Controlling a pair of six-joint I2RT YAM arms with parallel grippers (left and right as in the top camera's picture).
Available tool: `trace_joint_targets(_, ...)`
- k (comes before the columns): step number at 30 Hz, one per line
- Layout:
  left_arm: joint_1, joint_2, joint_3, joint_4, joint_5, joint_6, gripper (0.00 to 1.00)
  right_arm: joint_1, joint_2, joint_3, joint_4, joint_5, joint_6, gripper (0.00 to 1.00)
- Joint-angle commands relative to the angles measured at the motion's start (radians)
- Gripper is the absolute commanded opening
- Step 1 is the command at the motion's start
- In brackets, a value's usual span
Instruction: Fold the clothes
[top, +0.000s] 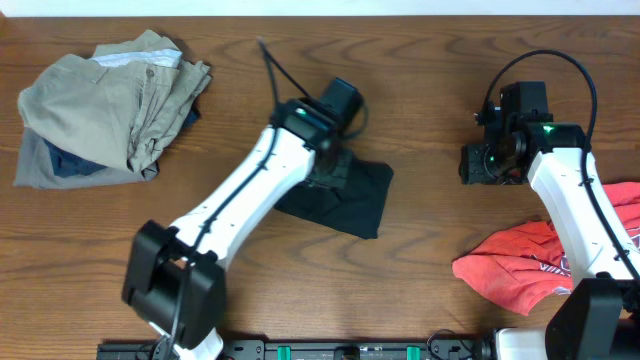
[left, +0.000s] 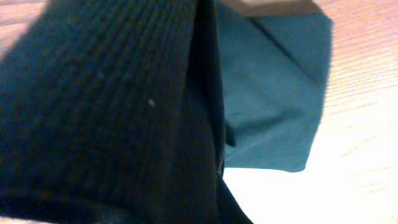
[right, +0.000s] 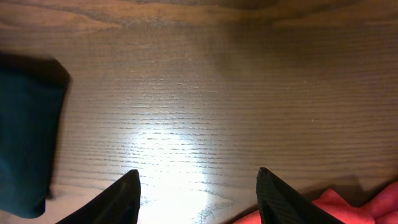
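The black shirt (top: 350, 200) lies folded small at the table's middle. My left gripper (top: 325, 165) holds up its upper left part. In the left wrist view dark ribbed cloth (left: 106, 112) fills the left half and hides the fingers, and the rest of the shirt (left: 273, 106) lies flat beyond; the gripper looks shut on the shirt. My right gripper (right: 198, 177) hangs open over bare wood, nothing between its fingers. It is seen from overhead as the right gripper (top: 485, 165). The shirt's edge (right: 25, 137) lies to its left. A crumpled red tee (top: 520, 265) lies near the front right.
A pile of khaki garments (top: 110, 100) with a blue one (top: 75, 162) under it sits at the back left. The red tee's edge (right: 348, 208) shows by the right finger. The left arm (top: 230, 200) crosses the front middle of the table.
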Motion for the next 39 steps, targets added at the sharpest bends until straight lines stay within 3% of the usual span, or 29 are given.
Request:
trace_joint_targets(1, -0.034, 0.014, 0.019, 0.016, 0.010, -0.028, 0.07, -0.006, 0.001, 0.010, -0.002, -0.006, -0.012, 0.58)
trace_joint_targets(10, -0.049, 0.013, 0.019, 0.028, 0.010, -0.023, 0.07, -0.005, 0.001, 0.005, -0.005, -0.035, -0.012, 0.58)
trace_joint_targets(16, -0.049, 0.013, 0.079, -0.048, 0.015, -0.018, 0.06, -0.005, 0.001, 0.005, -0.005, -0.035, -0.012, 0.58)
trace_joint_targets(24, -0.069, 0.043, 0.082, 0.010, 0.182, -0.024, 0.07, -0.005, 0.001, 0.005, -0.005, -0.035, -0.012, 0.58)
trace_joint_targets(25, -0.077, 0.053, 0.081, 0.014, 0.203, -0.024, 0.11, -0.005, 0.001, 0.005, -0.005, -0.035, -0.012, 0.58)
trace_joint_targets(28, -0.101, 0.068, 0.081, 0.012, 0.250, -0.023, 0.44, -0.005, 0.001, 0.005, -0.005, -0.035, -0.012, 0.59)
trace_joint_targets(31, -0.109, 0.064, 0.081, 0.012, 0.287, 0.019, 0.59, -0.005, 0.001, 0.005, -0.005, -0.035, -0.012, 0.61)
trace_joint_targets(34, -0.087, 0.036, 0.084, -0.005, 0.275, 0.114, 0.63, -0.005, 0.001, 0.005, -0.005, -0.047, -0.012, 0.62)
trace_joint_targets(39, 0.061, -0.077, 0.084, -0.018, 0.158, 0.120, 0.63, -0.003, 0.001, 0.005, 0.018, -0.217, -0.057, 0.64)
